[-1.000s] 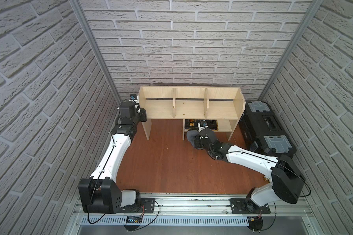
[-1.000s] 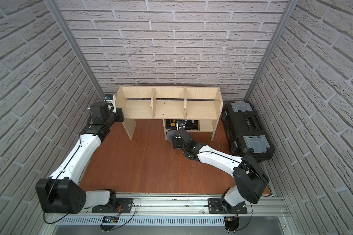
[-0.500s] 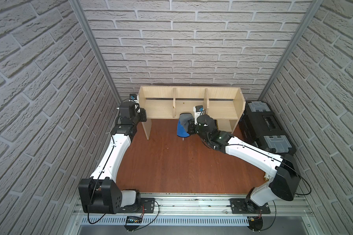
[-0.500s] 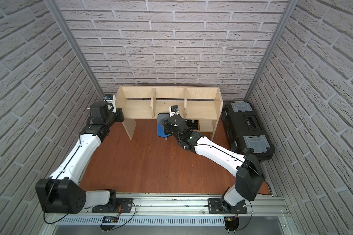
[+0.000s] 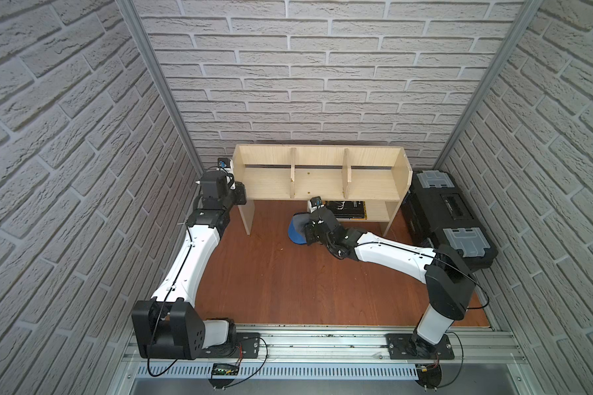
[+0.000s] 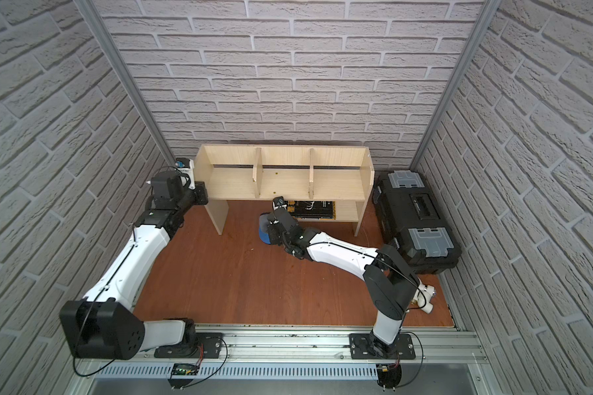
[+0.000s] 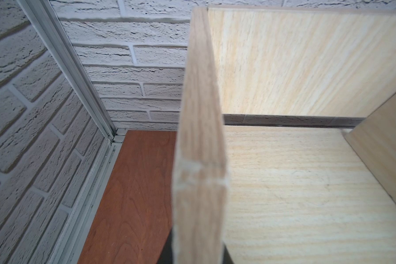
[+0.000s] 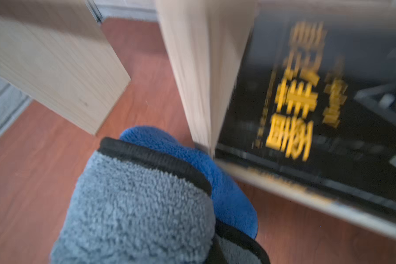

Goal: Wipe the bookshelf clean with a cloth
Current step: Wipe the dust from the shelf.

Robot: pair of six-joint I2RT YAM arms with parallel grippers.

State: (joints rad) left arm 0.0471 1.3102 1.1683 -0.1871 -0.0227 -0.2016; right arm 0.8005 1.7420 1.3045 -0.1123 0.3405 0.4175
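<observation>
Change: right arm has come away from the front edge of the main shelf, where it was half a second ago; left arm has not shifted.
Right fingers [image 5: 308, 228]: closed tight on the cloth [image 5: 297, 229]; the fabric folds over them, so in the wrist view they are hidden.
Cloth: bunched, grey side [image 8: 142, 201] toward the wrist camera, blue side [image 8: 226, 189] behind it, black stitched edging between them. It hangs low over the brown table [image 5: 288, 280]; whether it touches the table I cannot tell.
Cloth position: in front of the bookshelf [image 5: 319, 184], just beside the short upright [image 8: 199, 75] that closes the lower shelf [image 5: 377, 208]; it is seen there in both top views [image 6: 264, 231].
Left fingers [image 5: 241, 193]: closed on the front edge of the side panel [image 7: 199, 137] at the bookshelf's left end, one finger on each face.
Book [image 8: 306, 91]: black with yellow lettering, lying flat on the lower shelf; blurred in the wrist view.
Toolbox [image 5: 449, 212]: black, just beside the right end of the bookshelf.
</observation>
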